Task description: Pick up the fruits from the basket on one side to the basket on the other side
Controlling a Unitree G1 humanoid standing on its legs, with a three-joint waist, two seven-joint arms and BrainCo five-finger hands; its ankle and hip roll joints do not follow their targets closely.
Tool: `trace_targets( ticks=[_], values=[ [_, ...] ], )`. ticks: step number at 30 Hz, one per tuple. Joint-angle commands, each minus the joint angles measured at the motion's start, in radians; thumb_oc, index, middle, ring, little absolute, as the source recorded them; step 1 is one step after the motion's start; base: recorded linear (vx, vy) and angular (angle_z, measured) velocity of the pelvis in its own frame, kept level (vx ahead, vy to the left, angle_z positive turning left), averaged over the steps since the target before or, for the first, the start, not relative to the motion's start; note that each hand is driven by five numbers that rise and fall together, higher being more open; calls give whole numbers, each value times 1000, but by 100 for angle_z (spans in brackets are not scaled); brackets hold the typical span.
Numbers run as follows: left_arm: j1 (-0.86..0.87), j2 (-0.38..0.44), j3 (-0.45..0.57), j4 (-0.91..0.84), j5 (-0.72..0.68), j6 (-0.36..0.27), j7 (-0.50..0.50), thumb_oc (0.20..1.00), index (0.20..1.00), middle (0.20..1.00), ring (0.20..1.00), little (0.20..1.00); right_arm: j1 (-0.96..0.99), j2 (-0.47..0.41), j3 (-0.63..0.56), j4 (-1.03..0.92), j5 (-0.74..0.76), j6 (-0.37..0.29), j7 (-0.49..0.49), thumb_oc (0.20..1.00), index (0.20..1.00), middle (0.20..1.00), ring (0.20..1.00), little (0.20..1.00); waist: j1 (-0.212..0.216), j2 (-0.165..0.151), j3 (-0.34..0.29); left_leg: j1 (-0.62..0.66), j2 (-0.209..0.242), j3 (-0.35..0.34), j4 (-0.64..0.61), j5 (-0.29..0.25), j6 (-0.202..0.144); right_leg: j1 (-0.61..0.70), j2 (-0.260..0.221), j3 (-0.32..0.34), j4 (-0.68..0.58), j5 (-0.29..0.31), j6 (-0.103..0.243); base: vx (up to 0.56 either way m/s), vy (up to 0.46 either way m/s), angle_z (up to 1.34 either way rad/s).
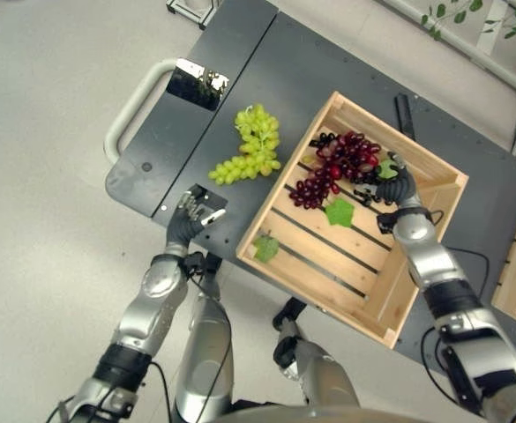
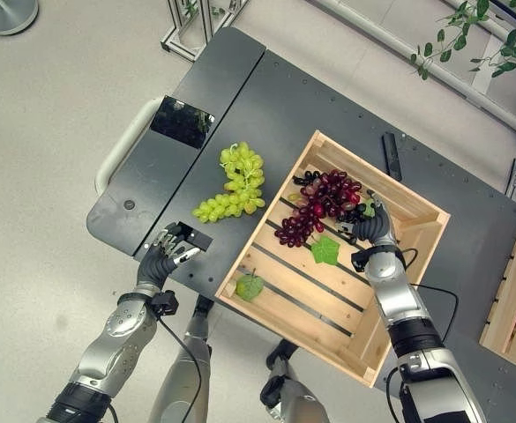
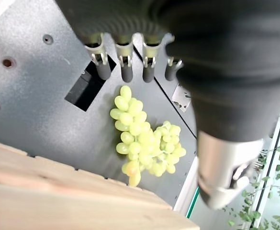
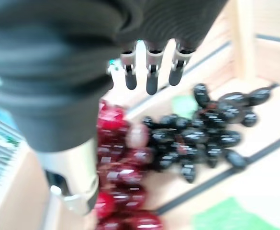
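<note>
While the left eye view shows the right hand [image 1: 397, 188] poised over the far end of the red and dark grapes [image 1: 339, 167] inside the wooden crate [image 1: 434, 256], fingers relaxed and gripping nothing, the bunch's long axis slants from that hand toward the crate's left wall. The left wrist view shows the left hand [image 3: 130, 67] with straight, empty fingers above the counter [image 3: 29, 81], the green grapes [image 3: 144, 143] lying just ahead near the crate's wall. From the right wrist view, the dark grapes [image 4: 202, 136] lie directly beyond the right hand's fingertips [image 4: 151, 84], so that hand seems nearer for the next pick.
</note>
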Motion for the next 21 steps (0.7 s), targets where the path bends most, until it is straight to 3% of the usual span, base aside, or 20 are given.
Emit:
trace_targets(
  ticks=[1, 10, 16, 17, 21],
  values=[
    [26, 6, 25, -84, 4, -37, -9, 1000, 1000, 1000, 1000, 1000, -114, -120, 75, 121, -27, 3, -6, 1000, 1000, 1000, 1000, 1000, 15, 2, -29, 0, -28, 29, -63, 6, 30, 9, -53, -4, 133, -140, 47, 0, 0, 0],
    [23, 19, 1, -112, -22, -47, -10, 1000, 1000, 1000, 1000, 1000, -259, -117, 160, 406, 15, -3, 0, 1000, 1000, 1000, 1000, 1000, 40, 23, -12, -5, -31, 20, -61, 10, 32, 8, -52, -11, 137, -139, 45, 0, 0, 0],
    [23, 21, -9, -122, -29, -52, -12, 1000, 1000, 1000, 1000, 1000, -305, -113, 192, 479, 13, -5, 7, 1000, 1000, 1000, 1000, 1000, 48, 36, -2, -12, -36, 15, -59, 11, 34, 4, -53, -13, 139, -137, 44, 13, -5, 1],
    [24, 24, -8, -123, -30, -55, -11, 1000, 1000, 1000, 1000, 1000, -318, -111, 204, 487, 7, -3, 13, 1000, 1000, 1000, 1000, 1000, 48, 34, -4, -2, -33, 9, -67, -10, 27, 12, -48, 1, 138, -160, 50, 1, -1, 4],
    [28, 26, -11, -127, -33, -56, -12, 1000, 1000, 1000, 1000, 1000, -337, -117, 219, 508, 3, -3, 16, 1000, 1000, 1000, 1000, 1000, 57, 43, 7, -19, -38, 15, -58, 12, 33, 1, -52, -14, 139, -137, 43, 3, 0, 1]
  ],
)
